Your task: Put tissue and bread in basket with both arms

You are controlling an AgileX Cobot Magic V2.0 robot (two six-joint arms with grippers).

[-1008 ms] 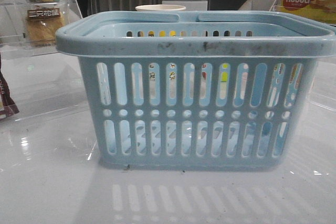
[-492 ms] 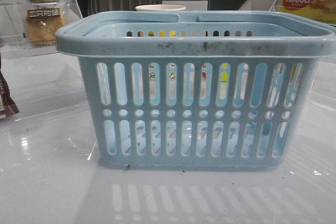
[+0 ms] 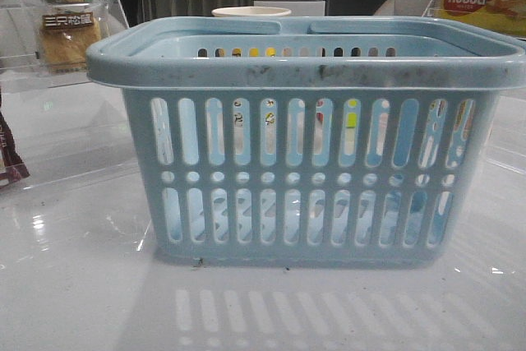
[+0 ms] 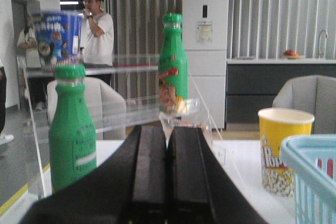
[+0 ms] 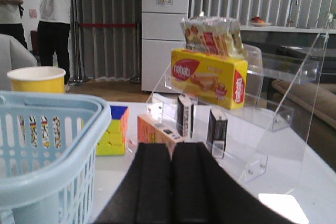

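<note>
Here the large light-blue slotted plastic basket (image 3: 308, 141) stands mid-counter; the golden-brown bread in its clear plastic packet (image 3: 67, 37) sits toward the far left corner; left fingers (image 4: 167, 169) and right fingers (image 5: 171, 179) are pressed together, holding nothing.

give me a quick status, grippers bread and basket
Left gripper shut, empty. Right gripper shut, empty. Bread on the clear shelf, far left; basket mid-table. Nothing blocking seen.
</note>
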